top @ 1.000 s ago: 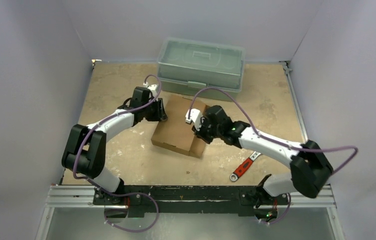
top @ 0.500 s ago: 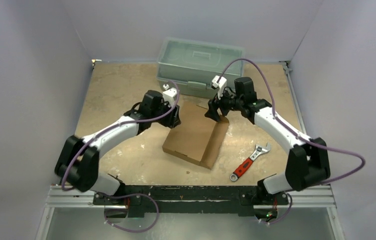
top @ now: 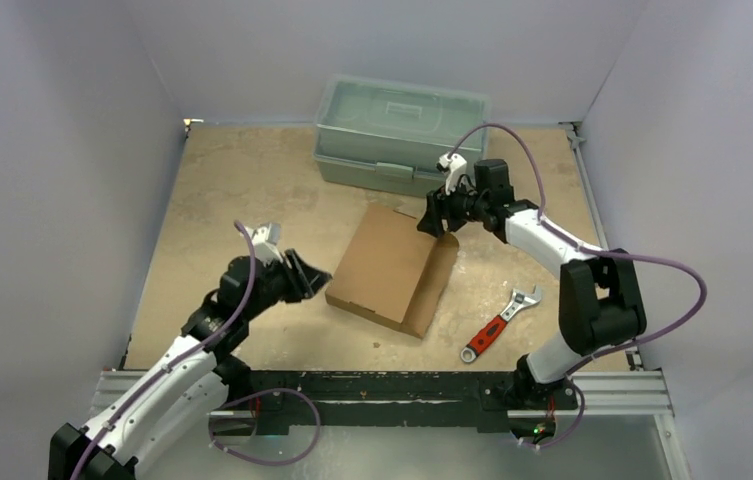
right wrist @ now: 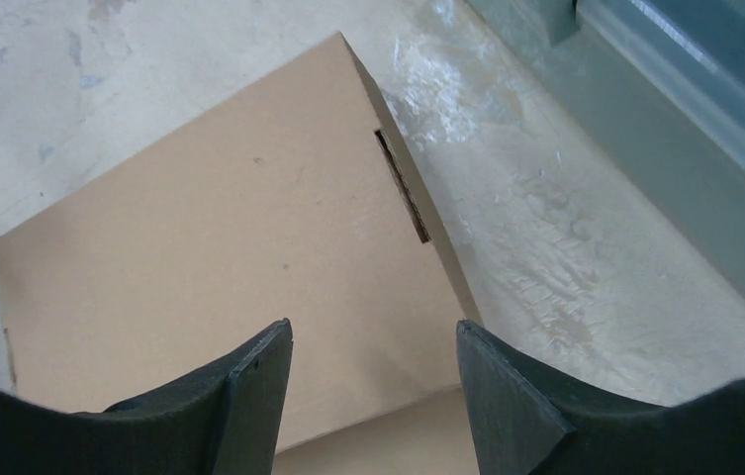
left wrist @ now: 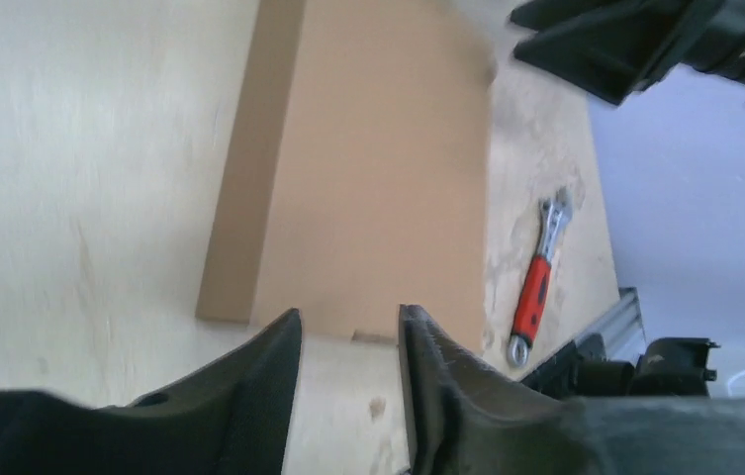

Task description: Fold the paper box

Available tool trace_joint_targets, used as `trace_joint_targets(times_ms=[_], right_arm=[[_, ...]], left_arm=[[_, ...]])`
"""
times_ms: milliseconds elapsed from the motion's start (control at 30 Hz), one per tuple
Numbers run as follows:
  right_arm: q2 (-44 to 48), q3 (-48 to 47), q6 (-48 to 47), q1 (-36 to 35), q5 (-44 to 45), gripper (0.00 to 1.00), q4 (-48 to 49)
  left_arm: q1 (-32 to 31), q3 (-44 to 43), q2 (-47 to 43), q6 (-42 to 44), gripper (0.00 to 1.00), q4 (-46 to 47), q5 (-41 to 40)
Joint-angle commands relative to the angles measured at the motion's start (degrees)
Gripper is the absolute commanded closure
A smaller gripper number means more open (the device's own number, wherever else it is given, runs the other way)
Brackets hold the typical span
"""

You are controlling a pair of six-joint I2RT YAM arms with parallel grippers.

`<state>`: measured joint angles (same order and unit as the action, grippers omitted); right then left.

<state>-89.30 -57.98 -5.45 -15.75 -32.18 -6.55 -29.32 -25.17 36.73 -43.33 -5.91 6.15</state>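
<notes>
- The paper box [top: 392,268] lies near the middle of the table [top: 252,180]. It is plain brown cardboard, shallow and flat, with its broad face up.
- It sits skewed, the long sides running from about 1 o'clock to 7 o'clock in the overhead view.
- A darker strip runs along its 3 o'clock edge. I cannot tell whether that is a side wall or a flap.
- My right wrist camera shows a narrow dark slot [right wrist: 403,188] cut into the fold near the far corner. The rest of the face is smooth and unmarked.
- My left pincer [top: 314,275] is raised at the box's 9 o'clock side, just beside its near-left corner and apart from it. The jaws stand narrowly parted with nothing between them.
- My right pincer [top: 430,218] is over the box's 1 o'clock corner with the jaws spread wide. Cardboard shows in the gap below the fingers. No grip shows, and I cannot tell whether a tip touches the edge.
- The grey-green toolbox [top: 402,130] stands lid shut at 12 o'clock from the box, near its far edge. My right pincer is in the gap between the two.
- A red-handled wrench [top: 492,328] lies at 4 o'clock from the box, apart from it, its jaw end pointing toward 1 o'clock.
- My right arm reaches over the table just beyond the wrench, on its far side.
</notes>
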Motion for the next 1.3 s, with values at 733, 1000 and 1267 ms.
trace_joint_targets(times_ms=[733, 1000, 1267], right_arm=[[-4.0, 1.7, -2.1, 0.4, -3.4, 0.59, -4.7], [2.3, 5.2, -6.9, 0.1, -1.3, 0.53, -11.5], [22.7, 9.1, -15.3, 0.3, 3.4, 0.23, -10.3]], left_arm=[[-0.2, 1.5, 19.8, -8.0, 0.87, -0.5, -8.4], [3.0, -5.6, 25.8, -2.5, 0.84, -2.2, -13.7], [3.6, -10.6, 15.4, 2.7, 0.62, -13.0, -16.7]])
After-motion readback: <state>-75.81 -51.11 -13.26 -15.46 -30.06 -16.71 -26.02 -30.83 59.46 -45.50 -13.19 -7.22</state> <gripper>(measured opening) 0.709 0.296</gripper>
